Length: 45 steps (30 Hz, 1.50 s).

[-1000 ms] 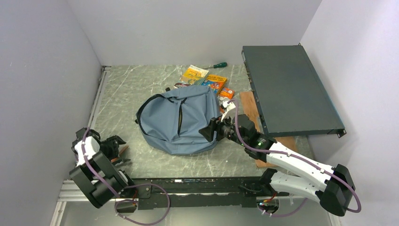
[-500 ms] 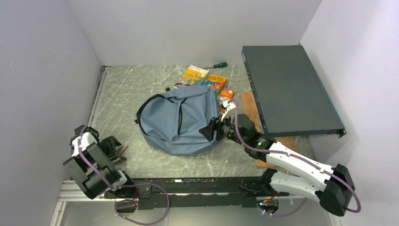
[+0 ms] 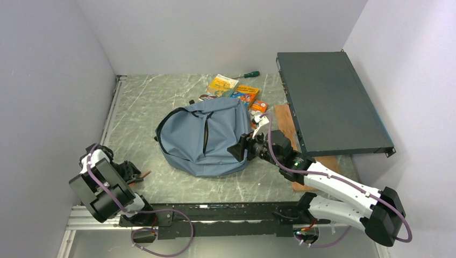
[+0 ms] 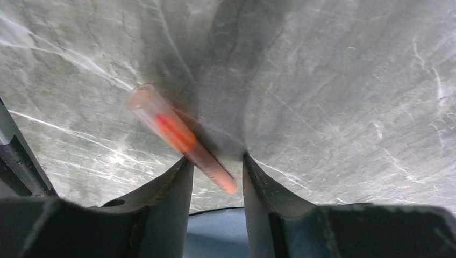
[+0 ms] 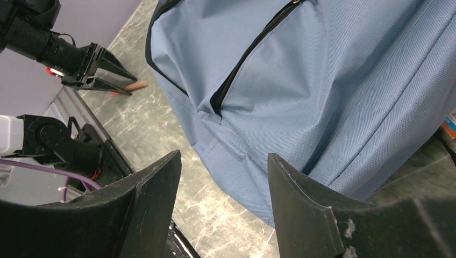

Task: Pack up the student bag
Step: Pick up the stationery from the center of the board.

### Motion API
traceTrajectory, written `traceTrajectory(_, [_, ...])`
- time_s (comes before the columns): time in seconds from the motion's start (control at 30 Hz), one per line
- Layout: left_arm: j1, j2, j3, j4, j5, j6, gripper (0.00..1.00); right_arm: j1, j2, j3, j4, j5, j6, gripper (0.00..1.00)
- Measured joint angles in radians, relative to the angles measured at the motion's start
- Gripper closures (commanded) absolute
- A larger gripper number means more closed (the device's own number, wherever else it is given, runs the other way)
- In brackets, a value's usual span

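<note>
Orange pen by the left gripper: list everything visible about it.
The orange pen is a slim translucent tube, seemingly plastic, with a darker orange core; it is too blurred for any print. It lies flat on the marbled table, slanted, its near end between the fingers of the left gripper. Gaps show on both sides, so it is not clamped.

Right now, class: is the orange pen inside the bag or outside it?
Outside. The orange pen lies on the table, between the fingers of the left gripper, apart from the student bag.
</note>
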Motion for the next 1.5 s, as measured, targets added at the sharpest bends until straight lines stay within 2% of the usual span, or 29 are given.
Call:
traceTrajectory(0.1, [0.0,0.01,0.006,-0.001,0.0,0.003,0.8,0.0,0.0,0.0,0.0,0.0,0.0,0.38])
traceTrajectory(0.27, [0.0,0.023,0.015,0.002,0.006,0.028,1.0,0.0,0.001,0.0,0.0,0.0,0.0,0.38])
traceTrajectory(0.4, [-0.014,0.027,0.024,0.002,0.004,0.062,1.0,0.0,0.004,0.0,0.0,0.0,0.0,0.38])
traceTrajectory(0.53, [-0.086,-0.014,0.03,0.01,-0.047,0.101,1.0,0.0,0.008,0.0,-0.004,0.001,0.0,0.38])
traceTrajectory(0.67, [-0.182,-0.131,0.051,0.014,-0.097,0.131,1.0,0.0,0.009,0.001,-0.014,0.005,0.0,0.38])
traceTrajectory(0.87, [-0.341,-0.389,0.095,0.024,-0.119,0.235,1.0,0.0,0.01,0.016,-0.058,0.012,0.001,0.38])
traceTrajectory(0.93, [-0.394,-0.472,0.103,0.063,-0.093,0.304,1.0,0.0,0.01,0.02,-0.069,0.013,0.003,0.38])
traceTrajectory(1.1, [-0.53,-0.629,0.064,0.3,0.129,0.477,1.0,-0.002,0.024,0.039,-0.084,0.004,0.029,0.37])
traceTrajectory(1.2, [-0.656,-0.619,0.072,0.39,0.222,0.59,1.0,-0.009,0.058,0.067,-0.086,-0.025,0.061,0.37])
traceTrajectory(1.3, [-0.835,-0.51,0.149,0.393,0.267,0.736,1.0,-0.023,0.106,0.122,-0.098,-0.073,0.095,0.36])
traceTrajectory(1.5, [-1.175,-0.333,0.305,0.327,0.237,0.992,1.0,-0.082,0.19,0.256,-0.097,-0.222,0.184,0.31])
